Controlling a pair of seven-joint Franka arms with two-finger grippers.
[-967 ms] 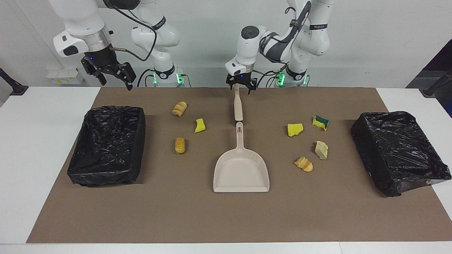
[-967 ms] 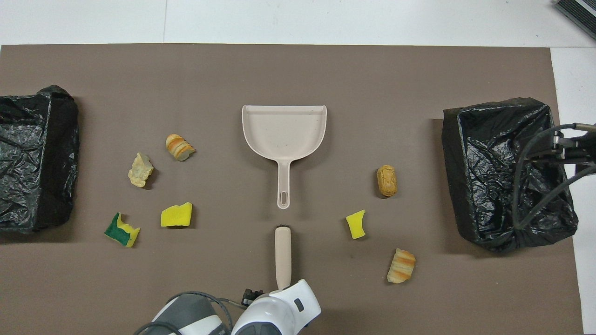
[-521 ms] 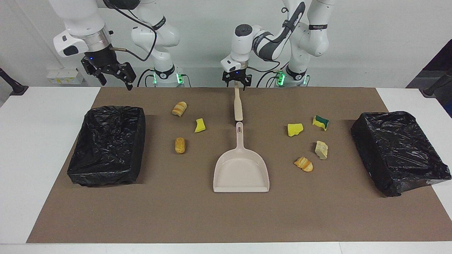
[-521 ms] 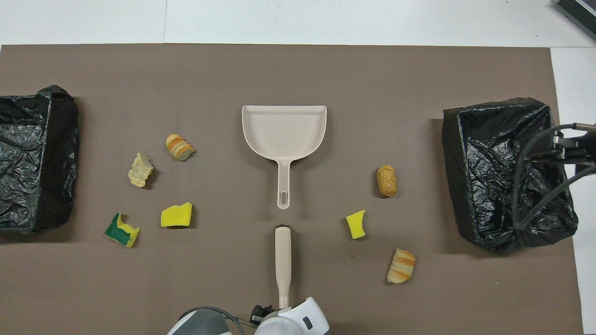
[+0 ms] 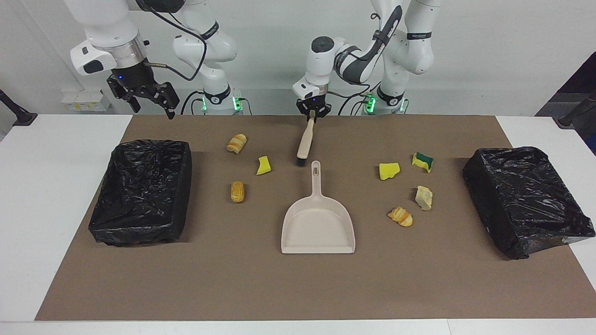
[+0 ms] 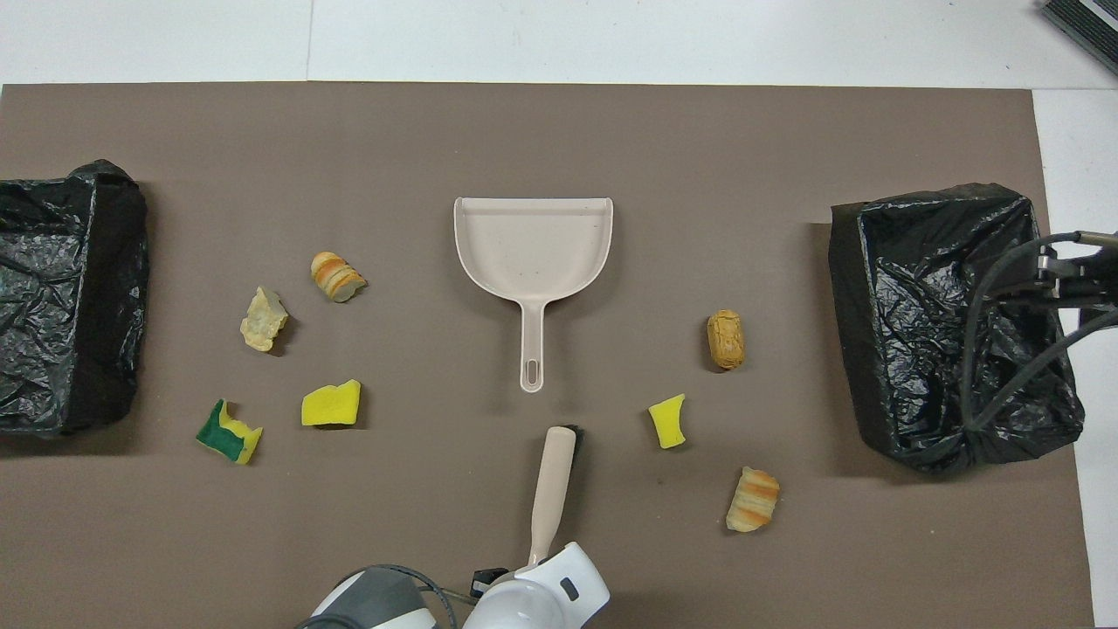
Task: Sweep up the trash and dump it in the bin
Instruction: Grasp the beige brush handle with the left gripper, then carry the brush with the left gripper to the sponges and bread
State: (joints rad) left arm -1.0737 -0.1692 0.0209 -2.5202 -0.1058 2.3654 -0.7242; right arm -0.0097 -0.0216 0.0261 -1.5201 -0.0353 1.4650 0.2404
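Note:
My left gripper (image 5: 311,114) is shut on the handle end of the beige brush (image 5: 303,144). The brush slants down, its dark-bristled head just near the robots' side of the beige dustpan's (image 5: 318,225) handle; it also shows in the overhead view (image 6: 553,485). The trash lies on the brown mat. Toward the right arm's end are a striped roll (image 5: 236,143), a yellow sponge chunk (image 5: 263,165) and a tan roll (image 5: 237,191). Toward the left arm's end are a yellow chunk (image 5: 389,170), a green-topped chunk (image 5: 423,161), a pale crust (image 5: 423,197) and an orange crust (image 5: 400,216). My right gripper (image 5: 148,98) is open, raised over the bin at its end.
Two bins lined with black bags stand at the mat's ends, one at the right arm's end (image 5: 142,190) and one at the left arm's end (image 5: 526,200). The dustpan (image 6: 533,240) lies flat at mid-table, mouth away from the robots.
The left gripper has closed on the brush handle. The brush has turned, its head swinging toward the right arm's end. The right arm has not moved.

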